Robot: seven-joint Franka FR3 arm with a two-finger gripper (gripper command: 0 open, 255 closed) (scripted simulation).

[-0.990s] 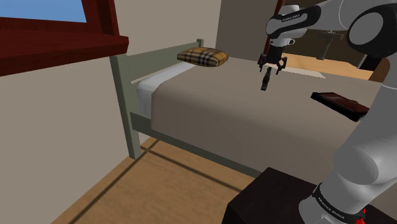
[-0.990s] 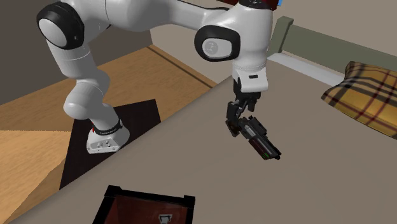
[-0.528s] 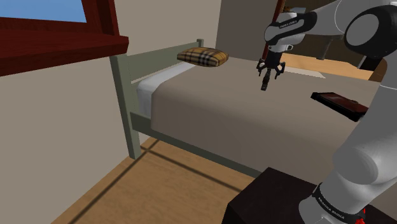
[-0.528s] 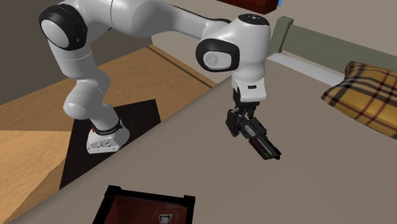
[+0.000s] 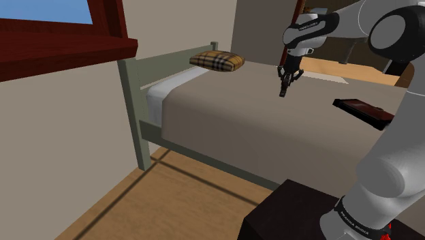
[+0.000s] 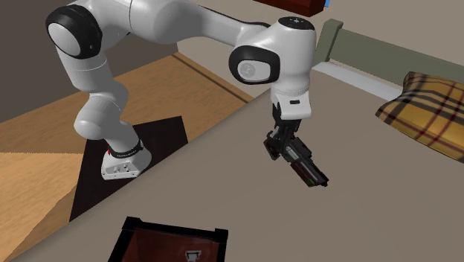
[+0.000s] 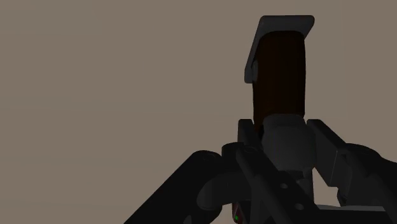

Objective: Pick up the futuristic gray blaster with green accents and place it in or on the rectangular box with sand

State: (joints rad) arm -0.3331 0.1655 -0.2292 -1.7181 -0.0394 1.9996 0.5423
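The dark gray blaster lies on the beige bed cover, with a tiny green light near the fingers. My black gripper points straight down at its rear end and is shut on it. In the wrist view the two fingers clasp the blaster's gray body, and its dark brown handle sticks out beyond them. From the shoulder view the gripper stands mid-bed with the blaster under it. The dark red rectangular box lies on the bed toward that view's right.
A plaid pillow rests at the head of the bed beside the gray-green headboard. The box's open front sits at the second exterior view's lower edge. My stand is on a wooden floor beside the bed.
The hand came down a little onto the blaster, then the fingers, open a moment ago, closed on its rear end. The blaster itself has not moved.
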